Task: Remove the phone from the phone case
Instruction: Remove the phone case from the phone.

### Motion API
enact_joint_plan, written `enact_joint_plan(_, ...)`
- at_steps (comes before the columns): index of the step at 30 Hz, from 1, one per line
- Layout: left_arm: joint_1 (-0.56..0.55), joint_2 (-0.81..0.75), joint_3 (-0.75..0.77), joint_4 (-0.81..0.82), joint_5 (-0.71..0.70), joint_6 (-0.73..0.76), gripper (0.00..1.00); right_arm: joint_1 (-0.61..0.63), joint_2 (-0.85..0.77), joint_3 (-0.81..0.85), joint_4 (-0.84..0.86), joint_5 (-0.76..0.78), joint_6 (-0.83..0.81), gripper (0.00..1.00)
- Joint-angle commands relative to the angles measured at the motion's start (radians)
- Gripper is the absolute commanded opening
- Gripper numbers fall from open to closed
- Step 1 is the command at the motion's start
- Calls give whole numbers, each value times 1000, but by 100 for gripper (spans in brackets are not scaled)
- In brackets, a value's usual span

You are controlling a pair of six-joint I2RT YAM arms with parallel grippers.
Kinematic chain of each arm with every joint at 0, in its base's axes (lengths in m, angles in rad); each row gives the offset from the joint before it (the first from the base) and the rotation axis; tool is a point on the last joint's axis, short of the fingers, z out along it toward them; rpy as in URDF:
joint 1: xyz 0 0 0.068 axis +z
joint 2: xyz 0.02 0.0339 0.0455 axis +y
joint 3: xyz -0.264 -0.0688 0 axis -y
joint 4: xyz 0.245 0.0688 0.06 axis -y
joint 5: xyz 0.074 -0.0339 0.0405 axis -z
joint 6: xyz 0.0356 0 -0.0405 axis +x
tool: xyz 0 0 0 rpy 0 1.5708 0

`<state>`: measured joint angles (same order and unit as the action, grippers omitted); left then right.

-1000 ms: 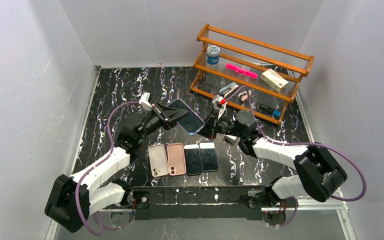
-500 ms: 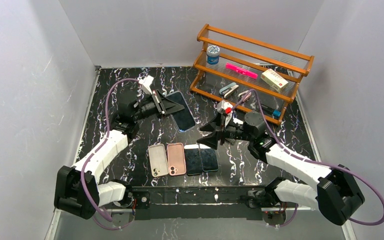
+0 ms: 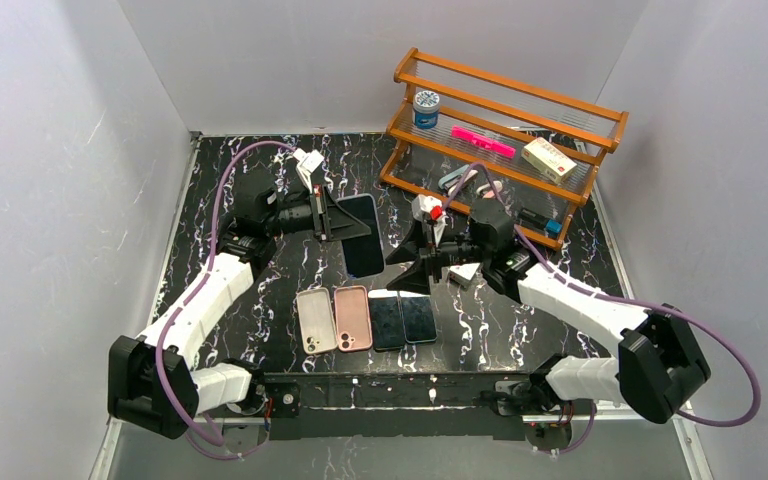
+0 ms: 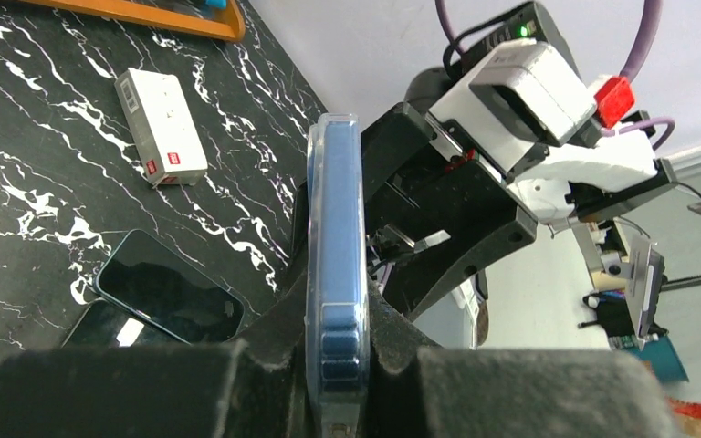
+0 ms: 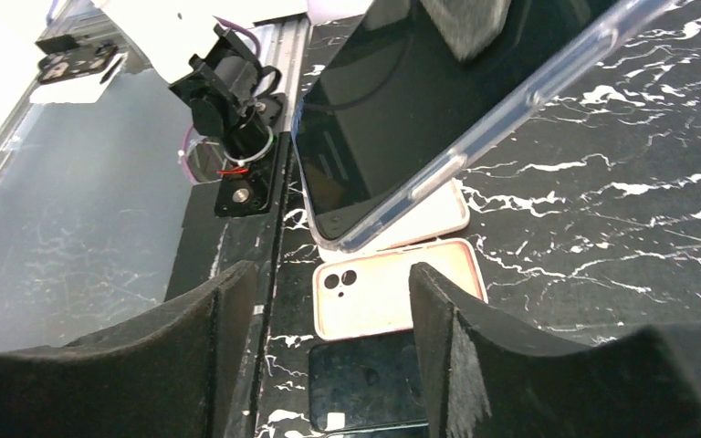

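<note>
- Loc: phone [image 3: 363, 235] sits in clear case [image 5: 529, 91], held roughly flat above worktop [image 3: 470, 335].
- Left fingers [image 4: 274, 351] clenched on the cased phone's sides.
- Right fingers [image 5: 210, 338] spread wide, empty, just beside phone.
- Prob. phone is stiff w/ slick, fragile glass; case rim bendy, so peel at a free corner.

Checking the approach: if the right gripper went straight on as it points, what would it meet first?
Probably the dark-screened phone in its clear plastic case, held roughly flat by the left gripper. The open right gripper faces it, and its wrist view shows the phone straight ahead, though the gap is unclear.
</note>
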<state>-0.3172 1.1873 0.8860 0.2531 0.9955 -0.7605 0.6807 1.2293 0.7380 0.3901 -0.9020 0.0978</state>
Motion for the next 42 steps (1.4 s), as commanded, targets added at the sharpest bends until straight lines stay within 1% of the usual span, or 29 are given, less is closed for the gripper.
enact_joint_plan(1,4,-37,56,2,85,42,0,1,36,86,3,-98,-16,67)
enact_joint_plan(10,2,-33,56,3,97,53,0,32,98,153,-9,-133,-12,57)
enact_joint_plan(13,3,-38,53,3,98,56,0,38,111,164,-19,-144,-21,51)
enact_joint_plan(14,3,-40,53,3,99,55,0,41,115,166,-23,-145,-26,48)
enact_joint_plan(16,3,-41,52,3,102,52,0,46,120,171,-40,-148,-50,38)
enact_joint_plan(17,3,-41,53,3,104,50,0,49,122,173,-51,-150,-69,30)
enact_joint_plan(18,2,-42,53,2,104,46,0,52,122,174,-61,-149,-90,20)
enact_joint_plan(19,1,-42,52,3,104,41,0,55,122,175,-67,-150,-96,15)
enact_joint_plan(20,1,-40,51,4,105,36,0,58,122,176,-75,-151,-135,9)
enact_joint_plan(22,2,-38,47,6,106,24,0,66,122,182,-102,-156,-196,1)
enact_joint_plan(25,1,-33,37,29,100,-18,0,81,121,201,-161,-142,-302,1)
enact_joint_plan(29,-20,-39,18,87,95,-75,0,86,116,219,-168,-118,-370,1)
enact_joint_plan(33,-69,-43,8,105,82,-100,0,91,114,238,-172,-27,-410,1)
enact_joint_plan(36,-82,-58,0,100,67,-91,0,91,110,248,-177,-11,-410,1)
enact_joint_plan(37,-81,-63,10,64,58,-65,0,91,107,247,-189,-8,-410,1)
enact_joint_plan(38,-80,-66,32,-8,53,-5,0,92,100,241,-203,-3,-413,1)
enact_joint_plan(39,-80,-66,56,-76,38,60,0,91,89,230,-213,2,-417,3)
enact_joint_plan(40,-80,-64,78,-134,25,113,0,91,74,212,-218,7,-421,8)
enact_joint_plan(42,-80,-54,109,-197,13,190,0,90,38,173,-234,21,-427,26)
